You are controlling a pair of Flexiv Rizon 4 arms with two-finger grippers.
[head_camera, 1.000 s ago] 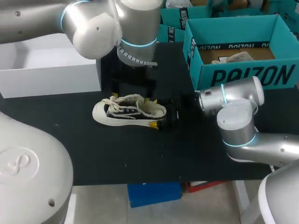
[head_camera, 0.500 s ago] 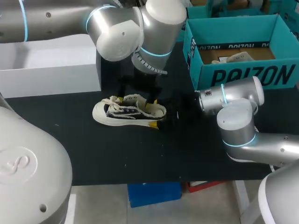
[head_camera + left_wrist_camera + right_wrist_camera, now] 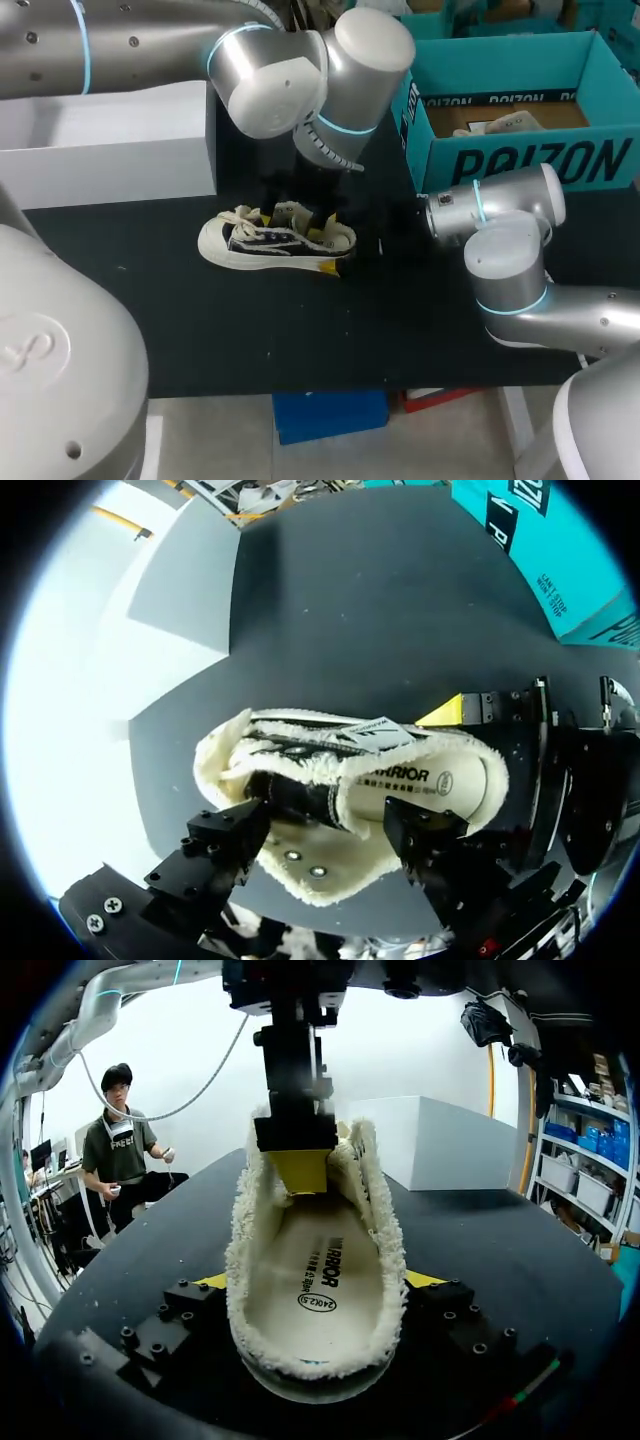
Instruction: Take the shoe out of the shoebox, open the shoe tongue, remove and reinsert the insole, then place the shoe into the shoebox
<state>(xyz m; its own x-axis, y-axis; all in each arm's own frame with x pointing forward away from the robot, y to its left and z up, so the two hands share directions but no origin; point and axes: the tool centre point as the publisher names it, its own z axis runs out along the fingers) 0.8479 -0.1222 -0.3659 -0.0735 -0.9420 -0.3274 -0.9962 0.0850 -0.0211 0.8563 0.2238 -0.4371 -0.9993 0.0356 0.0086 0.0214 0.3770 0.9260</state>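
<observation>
A cream, fleece-lined sneaker (image 3: 262, 240) rests on the black table, toe toward my left. My right gripper (image 3: 333, 241) holds its heel, a yellow tip pressed against each side; the right wrist view shows the heel (image 3: 318, 1340) between those tips, right gripper (image 3: 318, 1282). My left gripper (image 3: 290, 213) hangs over the shoe's opening, fingers apart. One finger (image 3: 225, 845) stands at the laces and tongue (image 3: 300, 795), the other (image 3: 425, 840) over the insole (image 3: 420, 780). Its yellow tip (image 3: 300, 1170) sits inside the shoe. The teal shoebox (image 3: 520, 160) stands open at the back right.
A second shoe (image 3: 500, 124) lies inside the teal box. A white box (image 3: 110, 150) stands at the back left, close to the shoe's toe. Bare black tabletop (image 3: 300, 330) stretches in front of the shoe to the near edge.
My left arm has come down toward the shoe, and its fingers have drawn closer together around the tongue. The right arm and the shoe have kept still.
</observation>
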